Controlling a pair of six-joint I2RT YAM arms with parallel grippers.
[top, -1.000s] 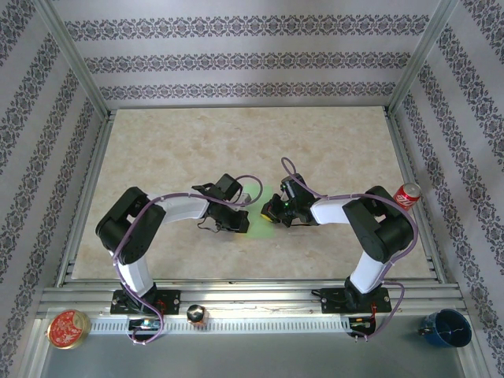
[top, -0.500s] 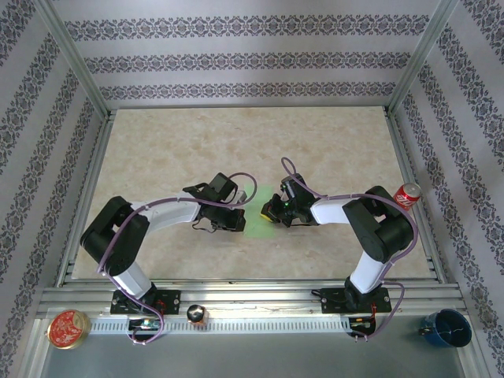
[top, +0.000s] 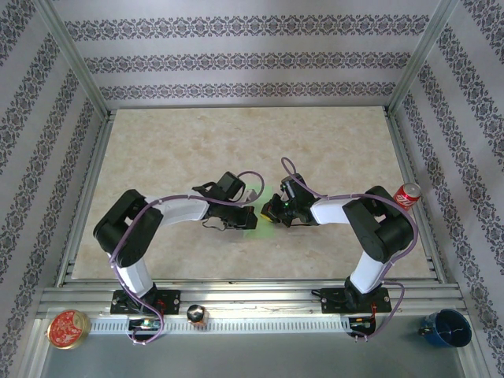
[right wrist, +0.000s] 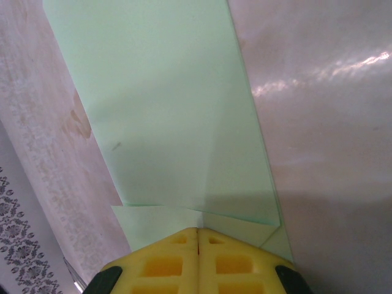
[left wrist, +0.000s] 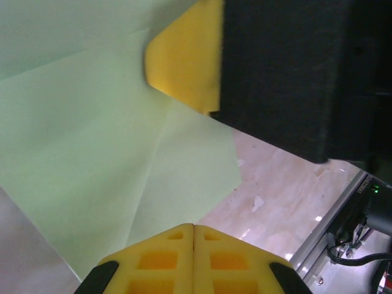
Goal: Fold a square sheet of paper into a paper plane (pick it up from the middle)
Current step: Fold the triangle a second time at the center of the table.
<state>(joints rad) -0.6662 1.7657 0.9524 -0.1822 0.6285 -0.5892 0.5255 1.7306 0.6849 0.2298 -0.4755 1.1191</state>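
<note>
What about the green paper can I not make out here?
Right wrist view: paper cut off by top edge; right hand covers its near end.
Left wrist view: right hand's black body hides the upper right.
Top view: left hand and right hand cover most of it.

The left arm and the right arm each consist of white tubular links between black joint housings, mounted on a black base plate. A purple cable runs externally along each arm in loose loops. The left gripper and the right gripper carry yellow moulded fingers with rectangular recesses and black side edges.
</note>
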